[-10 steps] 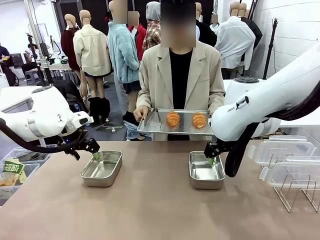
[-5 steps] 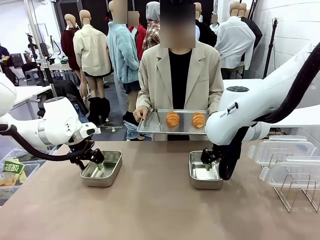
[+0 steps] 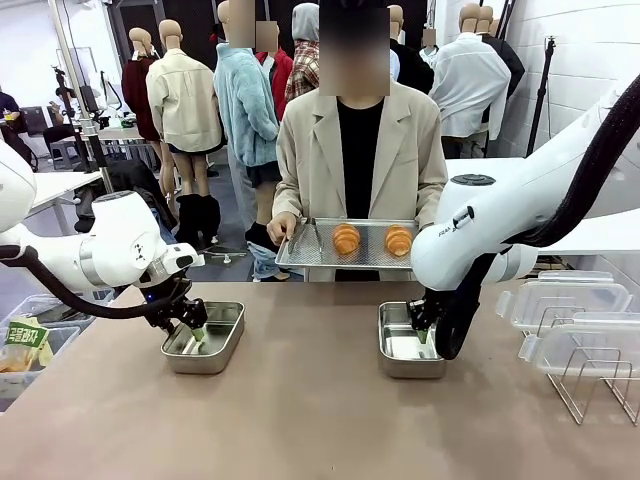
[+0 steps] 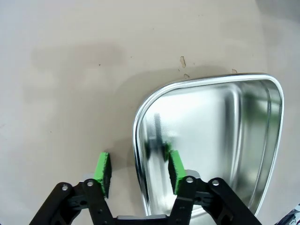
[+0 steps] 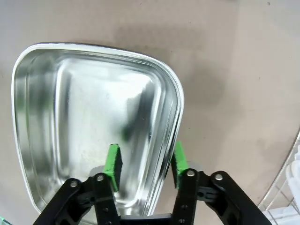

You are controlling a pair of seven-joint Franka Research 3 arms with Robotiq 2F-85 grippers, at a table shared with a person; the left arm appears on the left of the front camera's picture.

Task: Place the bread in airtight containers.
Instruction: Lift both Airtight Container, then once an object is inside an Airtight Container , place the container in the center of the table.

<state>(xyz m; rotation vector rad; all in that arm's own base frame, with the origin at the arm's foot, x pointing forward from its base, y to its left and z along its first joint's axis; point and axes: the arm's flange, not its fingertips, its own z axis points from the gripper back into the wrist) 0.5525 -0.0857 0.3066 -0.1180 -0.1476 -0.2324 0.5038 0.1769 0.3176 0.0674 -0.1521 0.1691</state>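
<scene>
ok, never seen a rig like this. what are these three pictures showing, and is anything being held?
Two white robot arms work at a brown table, across from a person. The wide picture comes from a fixed camera between the arms. The other two come from a camera on each wrist, looking along that arm's green pads. The left pincer straddles one wall of the left tin, one pad inside, one outside; the right pincer does the same on the right tin. Both tins are empty, and the pads do not look clamped yet, so nothing is held. The person holds a perforated tray with two rolls on it. Clear lids sit at the table's right side.
</scene>
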